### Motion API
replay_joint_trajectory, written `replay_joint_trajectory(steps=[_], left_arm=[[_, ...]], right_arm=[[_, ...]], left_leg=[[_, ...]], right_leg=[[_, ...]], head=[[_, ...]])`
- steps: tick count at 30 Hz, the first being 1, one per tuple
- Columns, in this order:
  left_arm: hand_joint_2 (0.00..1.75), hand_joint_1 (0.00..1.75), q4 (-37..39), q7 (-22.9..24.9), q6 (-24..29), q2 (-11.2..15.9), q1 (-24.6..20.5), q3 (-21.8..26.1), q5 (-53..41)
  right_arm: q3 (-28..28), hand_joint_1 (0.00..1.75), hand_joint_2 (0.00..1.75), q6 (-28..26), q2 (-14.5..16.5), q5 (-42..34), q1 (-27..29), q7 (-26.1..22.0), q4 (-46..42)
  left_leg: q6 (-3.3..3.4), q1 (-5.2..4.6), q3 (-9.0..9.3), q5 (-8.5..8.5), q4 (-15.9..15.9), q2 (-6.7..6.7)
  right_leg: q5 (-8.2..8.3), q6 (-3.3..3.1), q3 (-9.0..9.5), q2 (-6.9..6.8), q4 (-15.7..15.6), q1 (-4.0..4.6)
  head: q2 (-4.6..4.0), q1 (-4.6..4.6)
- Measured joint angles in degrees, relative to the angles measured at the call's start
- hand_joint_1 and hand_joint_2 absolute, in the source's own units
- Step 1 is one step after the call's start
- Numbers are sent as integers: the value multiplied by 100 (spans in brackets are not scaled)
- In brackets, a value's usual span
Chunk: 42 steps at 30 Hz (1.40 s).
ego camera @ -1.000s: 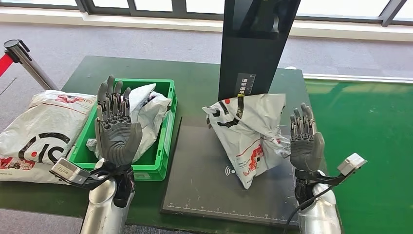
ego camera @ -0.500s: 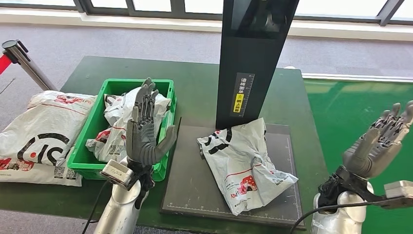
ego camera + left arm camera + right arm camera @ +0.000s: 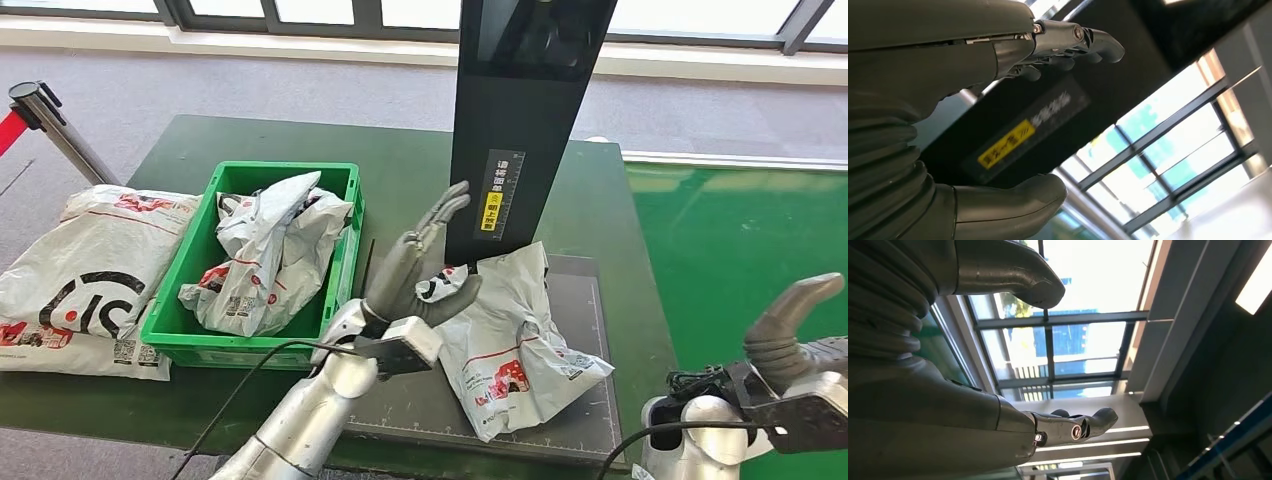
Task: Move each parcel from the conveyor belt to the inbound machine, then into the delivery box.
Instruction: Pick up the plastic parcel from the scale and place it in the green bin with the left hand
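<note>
The crumpled white plastic mailer parcel (image 3: 515, 335) now lies flat on the dark scanner plate (image 3: 400, 395), freed by the right hand (image 3: 790, 330), which has swung aside. The left hand (image 3: 420, 270), fingers spread and empty, has reached over it, probably to carry it to the green plastic crate (image 3: 345, 255). The black scanner column (image 3: 520, 110) bears a yellow label.
</note>
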Motion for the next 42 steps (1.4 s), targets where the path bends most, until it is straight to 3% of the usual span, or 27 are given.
replay_joint_trajectory(steps=[4, 8, 16, 24, 25, 28, 29, 42], left_arm=[[175, 0, 1327, 809, 216, -128, -452, -671, 80], [175, 0, 2400, 1578, 386, -165, -591, -1371, -85], [175, 0, 3496, 2794, 152, -178, -615, -2326, -544], [175, 0, 3799, 3021, 49, -213, -785, -2809, -651], [175, 7, 3816, 3025, 46, -213, -796, -2842, -653], [175, 138, 3854, 3107, -10, -213, -824, -2934, -707], [175, 175, 3860, 3152, -35, -213, -832, -2967, -740], [175, 175, 3885, 3420, 336, -213, -938, -3309, -1098]], right_arm=[[48, 0, 175, -141, 3, 486, -31, 2, 38], [65, 0, 175, -142, 4, 534, -117, 9, 168], [215, 0, 175, -148, 4, 376, -187, 16, 403], [330, 0, 175, -148, 2, 336, -216, 16, 554], [334, 0, 175, -148, 2, 335, -217, 16, 567], [340, 0, 175, -148, 2, 330, -219, 16, 594], [343, 0, 175, -148, 2, 325, -220, 16, 600], [367, 0, 175, -150, 2, 348, -182, 16, 614]], left_leg=[[0, 0, 1, 0, -1, 3], [-1, 0, 0, 0, -1, 4], [-2, 1, 0, -1, -7, -6], [-1, 1, 24, -2, -7, -25], [-1, 1, 27, -2, -7, -25], [-1, 1, 36, -2, -7, -27], [-1, 1, 40, -2, -8, -29], [3, 1, 76, -11, -8, -28]], right_leg=[[2, 2, 1, 2, 1, 1], [1, 1, -1, 4, 3, 1], [-9, -3, 3, -3, 4, 2], [-21, -1, 38, -22, 3, 2], [-20, -1, 41, -22, 3, 2], [-21, -1, 52, -25, 3, 3], [-22, 0, 56, -26, 3, 3], [-30, 1, 89, -25, 1, 4]], head=[[0, -1], [0, 0], [0, -1], [0, -1], [0, -1], [0, -1], [0, -1], [0, 0]])
